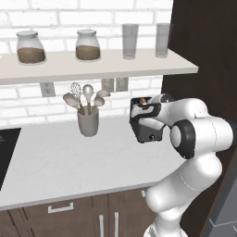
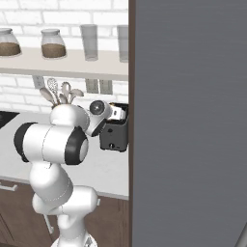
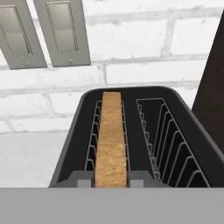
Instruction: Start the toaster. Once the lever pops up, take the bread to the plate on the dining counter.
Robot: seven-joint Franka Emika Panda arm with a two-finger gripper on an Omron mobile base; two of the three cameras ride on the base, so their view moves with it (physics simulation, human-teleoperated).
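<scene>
At the bottom centre of the hand view, the gripper (image 3: 111,178) is clamped on the bread (image 3: 110,140), which stands in the left slot of the toaster (image 3: 183,131). Beyond, two wall plates (image 3: 43,33), possibly outlets, occupy the upper left on white brick.

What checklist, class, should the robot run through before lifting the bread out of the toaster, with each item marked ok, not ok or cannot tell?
1. Bread stands upright in the left slot of the toaster: ok.
2. Gripper closed on the bread, one dark tip on each side of the slice: ok.
3. Right slot empty: ok.
4. Lever popped up: cannot tell, it is not visible.
5. Clear path upward under the shelf: cannot tell.
</scene>
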